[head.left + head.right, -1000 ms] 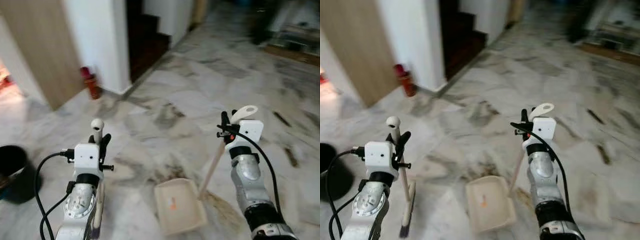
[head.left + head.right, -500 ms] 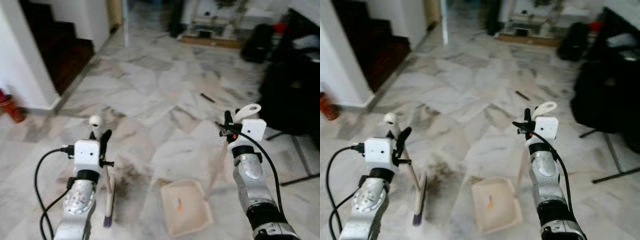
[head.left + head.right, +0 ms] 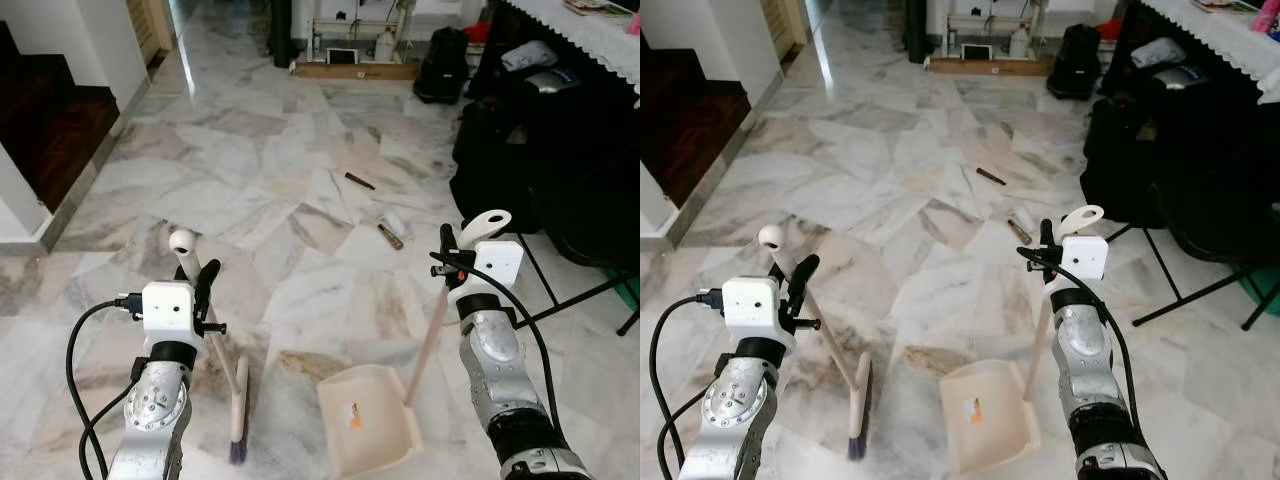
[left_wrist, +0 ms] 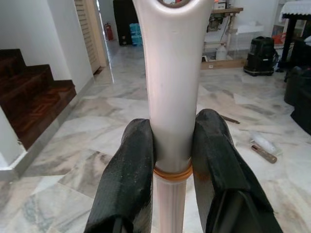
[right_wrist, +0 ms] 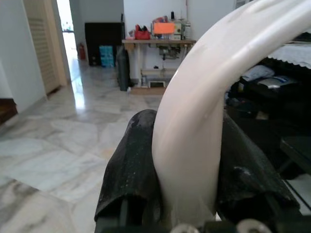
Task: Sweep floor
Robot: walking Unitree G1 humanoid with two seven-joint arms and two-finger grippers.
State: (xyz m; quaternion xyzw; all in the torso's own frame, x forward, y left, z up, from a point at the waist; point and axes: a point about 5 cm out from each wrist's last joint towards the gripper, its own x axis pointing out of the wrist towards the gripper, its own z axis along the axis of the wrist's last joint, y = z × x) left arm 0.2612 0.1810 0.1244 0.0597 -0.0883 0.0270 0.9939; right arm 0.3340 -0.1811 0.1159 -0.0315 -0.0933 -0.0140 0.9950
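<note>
Left tool (image 4: 171, 165) clamped on broom (image 3: 236, 420) handle, right tool (image 5: 187, 160) clamped on dustpan (image 3: 368, 432) handle — both low on floor (image 3: 300, 190). Debris (image 3: 390, 236) ahead: approach first, pan flat, short strokes.

no legible text, dustpan (image 3: 368, 433) sticker unreadable
</note>
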